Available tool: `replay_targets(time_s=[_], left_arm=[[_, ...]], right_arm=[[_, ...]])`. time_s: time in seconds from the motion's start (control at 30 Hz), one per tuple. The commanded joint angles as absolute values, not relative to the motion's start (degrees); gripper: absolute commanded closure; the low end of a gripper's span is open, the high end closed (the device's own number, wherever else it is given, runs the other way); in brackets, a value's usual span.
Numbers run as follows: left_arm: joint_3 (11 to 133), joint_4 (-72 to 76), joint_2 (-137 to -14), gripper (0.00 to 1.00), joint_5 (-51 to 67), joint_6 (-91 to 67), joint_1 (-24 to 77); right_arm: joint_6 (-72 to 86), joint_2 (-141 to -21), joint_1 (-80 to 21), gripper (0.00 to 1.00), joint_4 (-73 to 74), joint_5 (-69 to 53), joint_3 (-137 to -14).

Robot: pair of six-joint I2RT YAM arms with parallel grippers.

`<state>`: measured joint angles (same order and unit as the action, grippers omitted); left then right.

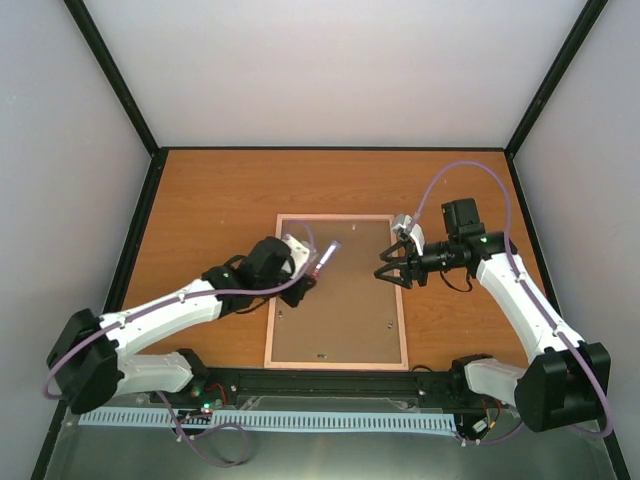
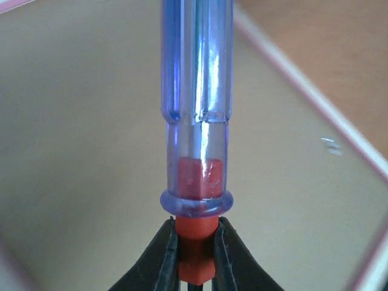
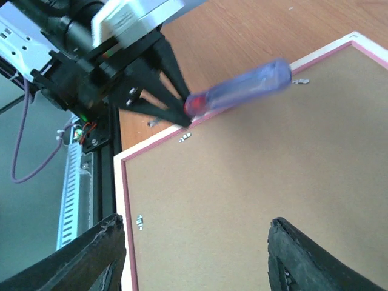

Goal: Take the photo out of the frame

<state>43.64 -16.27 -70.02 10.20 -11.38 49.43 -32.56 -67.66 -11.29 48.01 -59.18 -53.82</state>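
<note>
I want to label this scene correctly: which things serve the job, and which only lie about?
For the job: frame, back upward; screwdriver, held by left gripper; metal clips on frame's back; photo, hidden.
Not part of it: table; purple cable.

Lab: encl. white-walled test cell [image 1: 330, 70]

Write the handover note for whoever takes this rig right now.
Frame: face down on the table, brown backing up and in place.
Photo: not visible, presumably under the backing.
Left pincer: shut on the screwdriver, gripping its red neck, at the frame's left edge.
Right pincer: open, empty, over the frame's right side.
Done: nothing removed yet.
Left: free the backing, lift it, take out the photo.
</note>
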Motion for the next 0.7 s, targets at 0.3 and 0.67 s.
replay_targets(time_s=[0.3,0.67], left_arm=[[38.94,-29.51,-67.72,0.99,-1.85,-36.55,20.1],[38.1,-26.34,-80.37,0.99,-3.13,-37.03,14.88]], right_arm=[[-31.48,-62.58,-11.34,0.37,44.21,-55.8,-51.11],[-33.74,-63.6,-11.49,0.39,45.39,-56.32,-50.52]])
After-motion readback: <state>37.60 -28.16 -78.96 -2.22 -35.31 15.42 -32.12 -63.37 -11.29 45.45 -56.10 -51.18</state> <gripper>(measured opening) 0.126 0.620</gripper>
